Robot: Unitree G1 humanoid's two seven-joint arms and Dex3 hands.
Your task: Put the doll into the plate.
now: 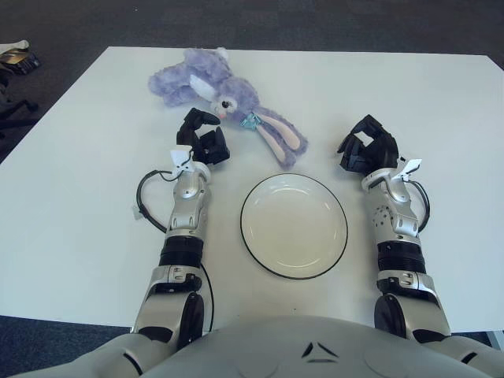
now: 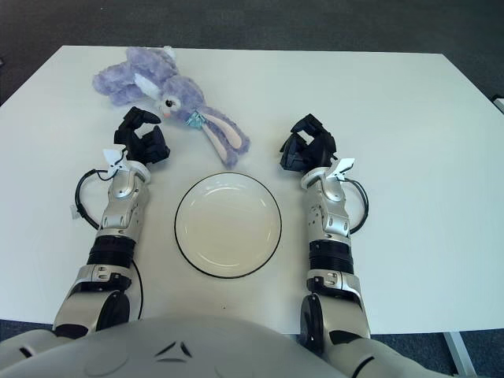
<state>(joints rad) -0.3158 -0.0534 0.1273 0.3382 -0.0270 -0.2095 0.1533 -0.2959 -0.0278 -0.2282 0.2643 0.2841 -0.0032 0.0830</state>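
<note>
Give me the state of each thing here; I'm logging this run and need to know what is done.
Doll: lying on the table beyond the plate, not held.
Plate: empty, flat on the table between the arms.
Left hand: fingers curled, just short of the doll, holding nothing.
Right hand: fingers loosely curled, right of the doll and plate, holding nothing.
Table: white, carrying doll and plate.
</note>
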